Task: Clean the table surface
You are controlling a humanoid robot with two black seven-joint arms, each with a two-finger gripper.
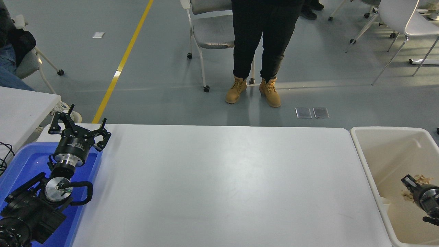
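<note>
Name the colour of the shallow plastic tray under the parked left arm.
Blue, clearest in the head view.

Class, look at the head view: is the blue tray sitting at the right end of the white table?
No. The blue tray lies at the left end of the table surface, beneath the parked left gripper; the beige tub stands at the right.

Nothing really readable here. The left pincer (79, 127), parked above the blue tray (20, 164) at the table's near-left corner, has a small pale marking on its black body, but it's way too tiny and blurry to make out.
</note>
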